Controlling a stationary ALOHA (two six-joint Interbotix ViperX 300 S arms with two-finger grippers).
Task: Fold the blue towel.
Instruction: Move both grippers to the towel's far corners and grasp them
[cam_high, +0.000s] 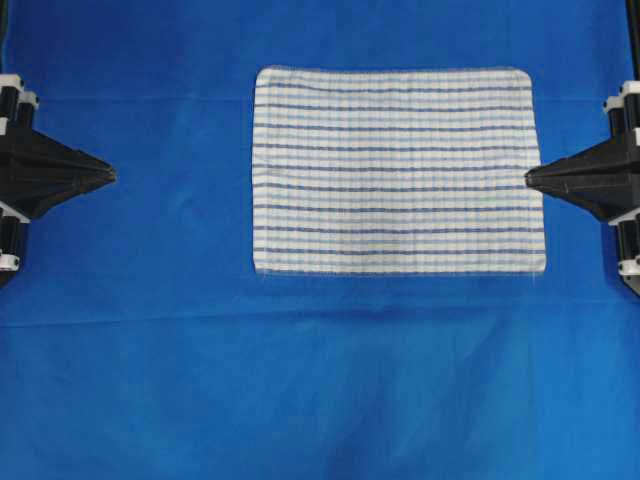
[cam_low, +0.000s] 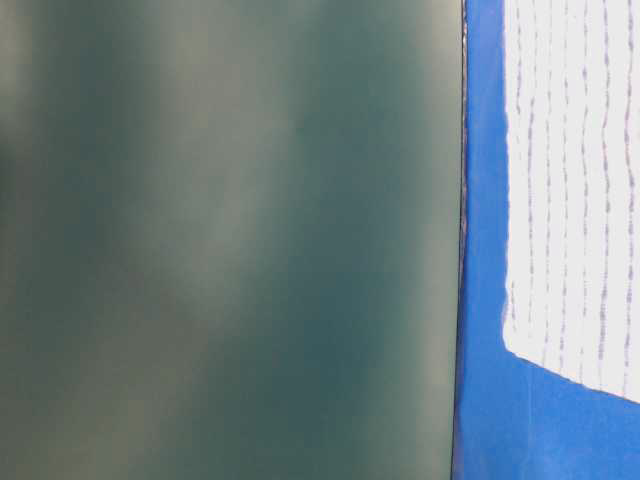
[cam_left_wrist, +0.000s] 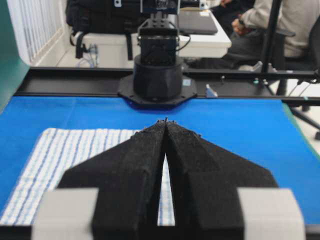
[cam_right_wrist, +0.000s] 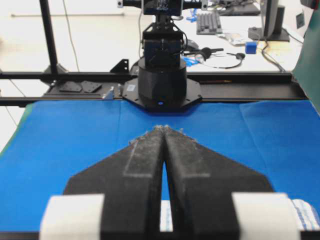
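Note:
The blue towel (cam_high: 398, 170), white with thin dark-blue and light-blue stripes, lies flat and spread out on the solid-blue cloth, right of the middle. It also shows in the table-level view (cam_low: 575, 190), the left wrist view (cam_left_wrist: 65, 160) and, as a corner, the right wrist view (cam_right_wrist: 306, 212). My left gripper (cam_high: 113, 175) is shut and empty, well left of the towel. My right gripper (cam_high: 528, 178) is shut and empty, its tips over the towel's right edge.
The plain blue background cloth (cam_high: 300, 380) covers the whole table. A dark green panel (cam_low: 230, 240) fills most of the table-level view. The opposite arm's base (cam_left_wrist: 157, 75) stands at the far edge in the left wrist view, likewise in the right wrist view (cam_right_wrist: 162, 80).

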